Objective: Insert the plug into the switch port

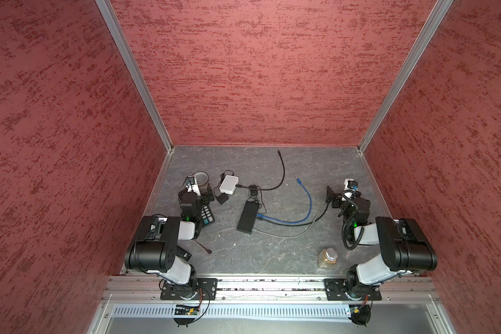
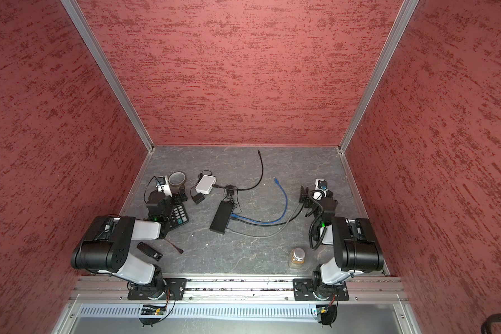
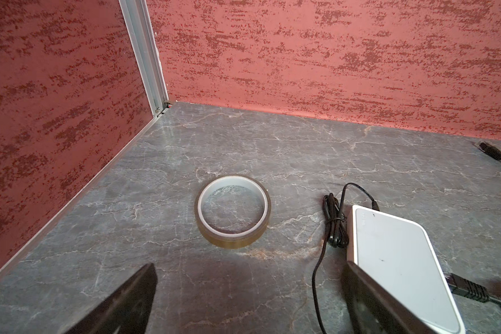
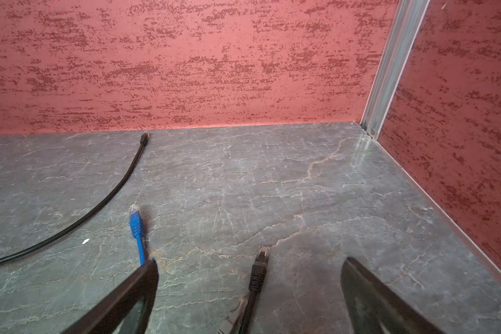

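As it lies by spread right jaws — plug (image 4: 258, 269) | black | ribbed

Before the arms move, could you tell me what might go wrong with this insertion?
Wrong plug: the open right gripper hovers over a black plug, with a grey plug beside it, and a blue plug lies loose nearby.
Tangle: the cables overlap beside the switch, so lifting one may tug the others or shift the switch.
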